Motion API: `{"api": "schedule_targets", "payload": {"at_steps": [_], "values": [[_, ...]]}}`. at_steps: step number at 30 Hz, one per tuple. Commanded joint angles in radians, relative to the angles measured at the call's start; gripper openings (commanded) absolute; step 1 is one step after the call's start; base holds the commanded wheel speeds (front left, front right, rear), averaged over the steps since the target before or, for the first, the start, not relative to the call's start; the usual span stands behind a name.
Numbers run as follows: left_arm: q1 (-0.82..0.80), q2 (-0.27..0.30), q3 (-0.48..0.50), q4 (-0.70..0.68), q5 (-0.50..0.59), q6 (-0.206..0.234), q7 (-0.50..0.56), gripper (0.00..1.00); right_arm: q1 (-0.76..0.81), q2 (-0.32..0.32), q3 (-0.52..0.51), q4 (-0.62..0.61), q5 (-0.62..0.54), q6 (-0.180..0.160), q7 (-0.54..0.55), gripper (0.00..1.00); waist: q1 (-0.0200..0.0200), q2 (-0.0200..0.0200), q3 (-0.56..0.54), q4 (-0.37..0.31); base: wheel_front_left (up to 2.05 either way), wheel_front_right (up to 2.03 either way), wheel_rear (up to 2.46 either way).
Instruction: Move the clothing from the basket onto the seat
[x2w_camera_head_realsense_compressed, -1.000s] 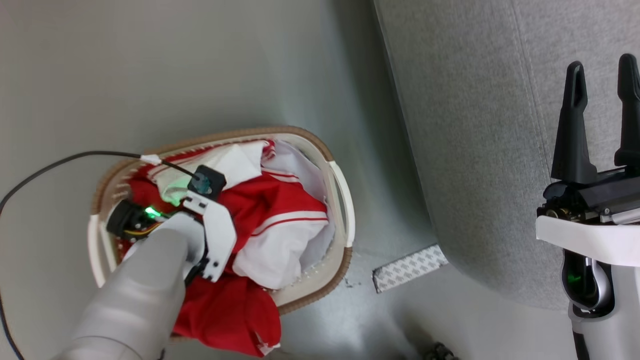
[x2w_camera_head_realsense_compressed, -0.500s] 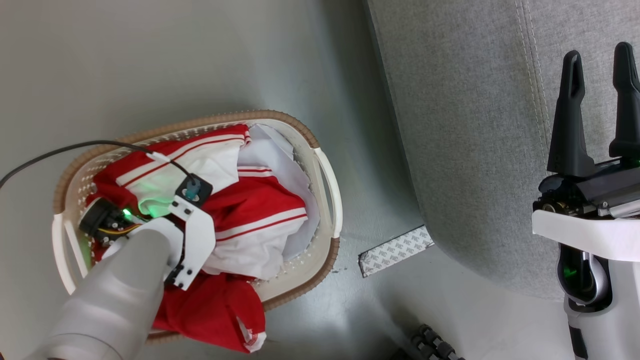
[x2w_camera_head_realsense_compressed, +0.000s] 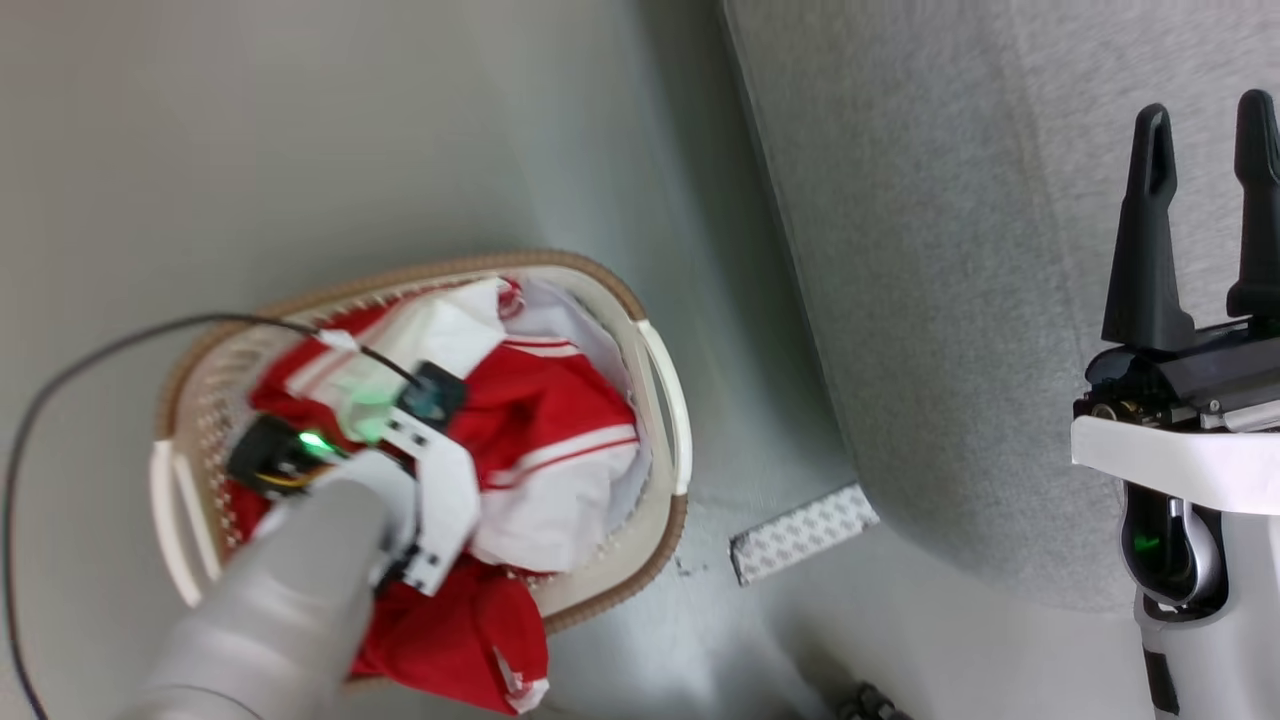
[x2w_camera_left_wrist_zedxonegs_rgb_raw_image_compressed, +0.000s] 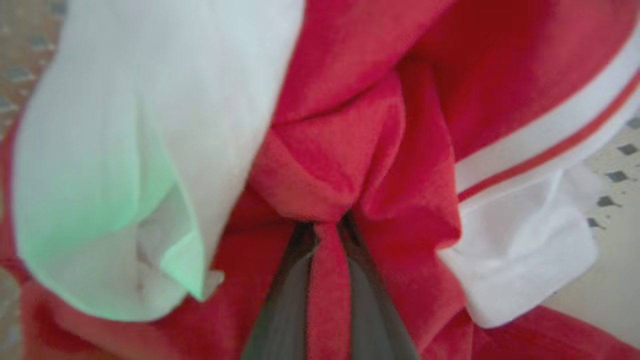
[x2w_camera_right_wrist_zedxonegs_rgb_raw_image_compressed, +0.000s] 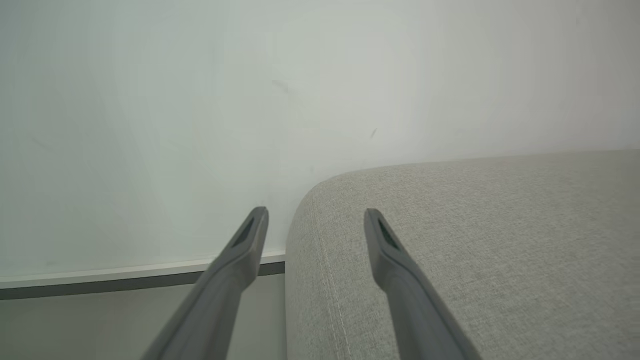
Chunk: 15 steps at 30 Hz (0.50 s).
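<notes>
The clothing (x2w_camera_head_realsense_compressed: 560, 410), red with white bands, fills the white basket (x2w_camera_head_realsense_compressed: 665, 390), which has a brown rim and stands on the floor left of the seat (x2w_camera_head_realsense_compressed: 950, 300). One red piece hangs over the basket's near rim. My left arm reaches down into the pile, and its wrist hides the fingers in the head view. In the left wrist view my left gripper (x2w_camera_left_wrist_zedxonegs_rgb_raw_image_compressed: 327, 227) is shut on a fold of red clothing (x2w_camera_left_wrist_zedxonegs_rgb_raw_image_compressed: 350, 150) pinched between its dark fingers (x2w_camera_left_wrist_zedxonegs_rgb_raw_image_compressed: 285, 310). My right gripper (x2w_camera_head_realsense_compressed: 1205, 115) stands open over the grey seat (x2w_camera_right_wrist_zedxonegs_rgb_raw_image_compressed: 475, 240), nothing between its fingers (x2w_camera_right_wrist_zedxonegs_rgb_raw_image_compressed: 250, 245).
A patterned grey strip (x2w_camera_head_realsense_compressed: 805, 533) lies on the floor between basket and seat. A black cable (x2w_camera_head_realsense_compressed: 100, 350) loops from my left wrist over the basket's far rim. A pale wall (x2w_camera_right_wrist_zedxonegs_rgb_raw_image_compressed: 200, 100) with a dark baseboard (x2w_camera_right_wrist_zedxonegs_rgb_raw_image_compressed: 125, 282) stands behind the seat's end.
My left gripper has gone from open to shut on a fold of the red clothing. The head camera has shifted a little. My right gripper has stayed open in place.
</notes>
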Motion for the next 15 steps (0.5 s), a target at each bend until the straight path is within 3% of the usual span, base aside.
{"api": "schedule_targets", "payload": {"at_steps": [1,15], "values": [[0.018,-0.005,-0.007,-0.013,-0.02,0.002,-0.023,0.0,0.007,0.001,-0.005,0.005,-0.003,-0.002,0.0,1.0,-0.0001,0.0,-0.056,0.022,0.0,0.0,0.0],[0.153,-0.071,-0.089,-0.152,-0.231,0.002,-0.229,0.0,0.105,0.0,-0.035,0.074,-0.105,-0.002,0.0,1.0,-0.0001,0.0,-0.396,0.14,0.0,0.0,0.0]]}}
